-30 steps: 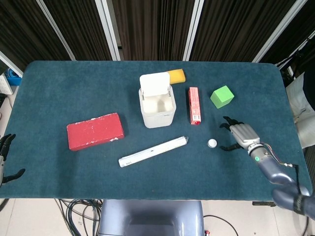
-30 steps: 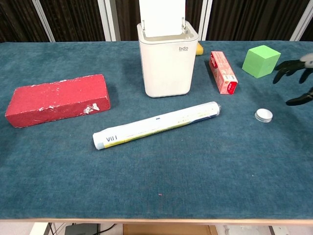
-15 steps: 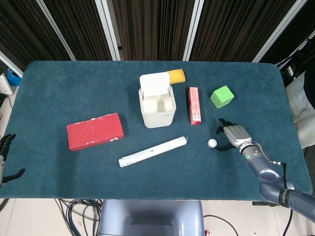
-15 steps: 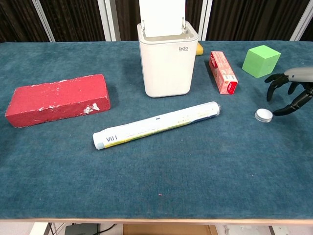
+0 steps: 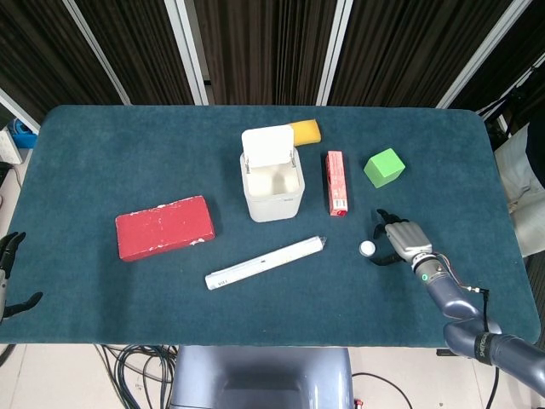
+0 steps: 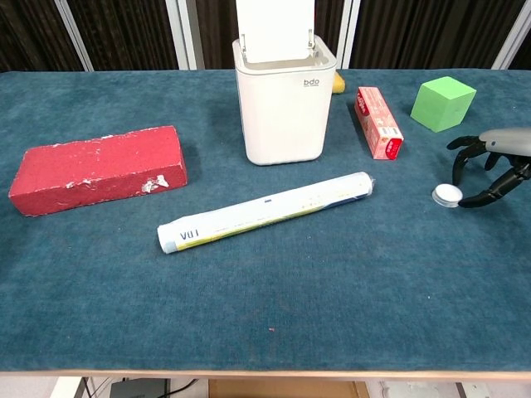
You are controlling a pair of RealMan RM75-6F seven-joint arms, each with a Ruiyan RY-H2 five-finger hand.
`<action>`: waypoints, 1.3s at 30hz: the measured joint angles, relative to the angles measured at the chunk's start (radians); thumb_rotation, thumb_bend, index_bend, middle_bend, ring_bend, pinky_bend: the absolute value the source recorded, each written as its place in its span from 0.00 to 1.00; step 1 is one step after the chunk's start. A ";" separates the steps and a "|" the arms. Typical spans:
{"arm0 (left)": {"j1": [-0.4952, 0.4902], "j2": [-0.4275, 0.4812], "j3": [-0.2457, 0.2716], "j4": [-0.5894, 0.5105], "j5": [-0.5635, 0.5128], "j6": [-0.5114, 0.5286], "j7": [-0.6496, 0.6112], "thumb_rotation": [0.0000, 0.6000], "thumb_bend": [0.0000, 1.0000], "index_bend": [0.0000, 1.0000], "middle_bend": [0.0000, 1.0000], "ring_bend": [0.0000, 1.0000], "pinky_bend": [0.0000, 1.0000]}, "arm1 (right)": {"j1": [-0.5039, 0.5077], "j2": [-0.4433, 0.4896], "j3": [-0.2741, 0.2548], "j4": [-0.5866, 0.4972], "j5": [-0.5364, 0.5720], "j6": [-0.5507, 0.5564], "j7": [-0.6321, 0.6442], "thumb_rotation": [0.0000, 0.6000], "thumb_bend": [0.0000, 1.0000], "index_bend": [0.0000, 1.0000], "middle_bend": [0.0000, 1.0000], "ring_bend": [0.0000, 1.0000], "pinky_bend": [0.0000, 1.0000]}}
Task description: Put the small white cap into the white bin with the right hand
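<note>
The small white cap (image 5: 367, 248) (image 6: 447, 195) lies flat on the blue cloth, right of the paper roll. My right hand (image 5: 398, 239) (image 6: 491, 165) hovers just right of the cap with its dark fingers spread around it; whether they touch it I cannot tell. The white bin (image 5: 273, 186) (image 6: 281, 101) stands open at the table's middle, lid tipped up behind it. My left hand (image 5: 8, 268) hangs off the table's left edge, fingers apart and holding nothing.
A red brick (image 5: 164, 227) (image 6: 97, 169) lies to the left, a rolled paper tube (image 5: 266, 262) (image 6: 264, 212) in front of the bin. A red box (image 5: 336, 182) (image 6: 378, 122) and a green cube (image 5: 384, 167) (image 6: 442, 103) sit between bin and right hand. A yellow sponge (image 5: 307, 130) lies behind the bin.
My right hand has moved down toward the cap, closing the gap until its fingers bracket it. The cap and everything else have stayed put.
</note>
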 measured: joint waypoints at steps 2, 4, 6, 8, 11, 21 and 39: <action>0.000 0.000 0.000 0.000 0.000 -0.001 -0.001 1.00 0.17 0.12 0.16 0.02 0.04 | 0.003 -0.010 -0.001 0.010 -0.007 0.004 0.003 1.00 0.11 0.38 0.05 0.11 0.24; 0.000 0.001 0.000 -0.001 0.000 -0.001 -0.003 1.00 0.17 0.12 0.16 0.02 0.04 | 0.006 -0.019 -0.001 0.019 -0.011 0.005 0.005 1.00 0.11 0.40 0.05 0.11 0.24; 0.000 0.002 0.000 -0.001 0.000 -0.002 -0.003 1.00 0.17 0.12 0.16 0.02 0.04 | 0.009 -0.029 -0.001 0.028 -0.014 0.008 0.007 1.00 0.12 0.43 0.06 0.11 0.24; -0.001 0.002 0.000 0.000 -0.001 -0.003 -0.004 1.00 0.17 0.12 0.16 0.02 0.04 | 0.011 -0.038 -0.001 0.036 -0.016 0.010 0.009 1.00 0.12 0.47 0.06 0.11 0.24; -0.001 0.002 0.000 0.001 -0.002 -0.004 -0.002 1.00 0.17 0.12 0.16 0.02 0.04 | 0.014 -0.051 -0.003 0.050 -0.023 0.016 0.008 1.00 0.15 0.53 0.06 0.11 0.24; 0.000 0.005 0.002 -0.003 0.002 -0.003 -0.006 1.00 0.17 0.12 0.16 0.02 0.04 | 0.013 -0.064 0.003 0.068 -0.038 0.063 0.006 1.00 0.24 0.58 0.06 0.11 0.25; 0.000 0.009 0.003 -0.005 0.000 -0.008 -0.009 1.00 0.17 0.12 0.16 0.02 0.03 | 0.020 0.130 0.113 -0.177 -0.093 0.223 0.080 1.00 0.24 0.58 0.06 0.11 0.25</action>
